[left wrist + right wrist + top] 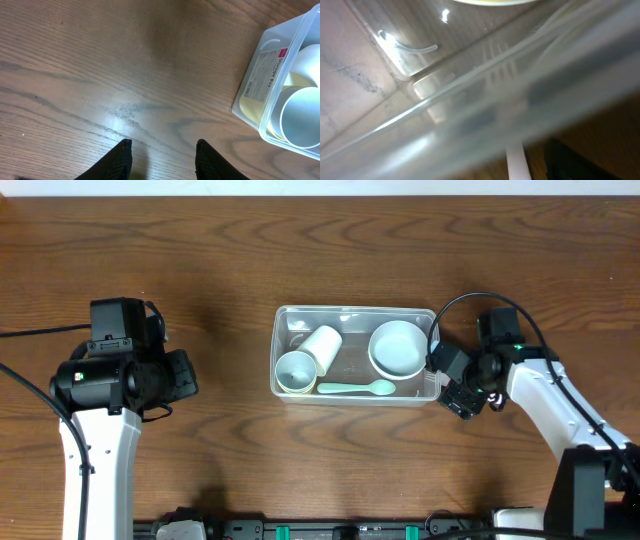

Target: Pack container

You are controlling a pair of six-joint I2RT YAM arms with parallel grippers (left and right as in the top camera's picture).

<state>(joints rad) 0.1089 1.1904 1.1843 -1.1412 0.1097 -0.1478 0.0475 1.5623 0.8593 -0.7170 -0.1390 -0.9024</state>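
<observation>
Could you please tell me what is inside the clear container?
Inside the container: a white cup on its side, an upright cup, a white bowl and a pale green spoon. Whatever lies beneath the cups and bowl is covered.

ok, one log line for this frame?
container: white cup, yellowish cup, bowl, spoon inside | right end effector: open at container's right wall | left end effector: open, empty, above table

A white label (262, 75) with a small red patch, stuck on the end wall of the clear container (287, 23), carries a larger printed line that seems to read "Storage Box", the finer print being illegible.
</observation>
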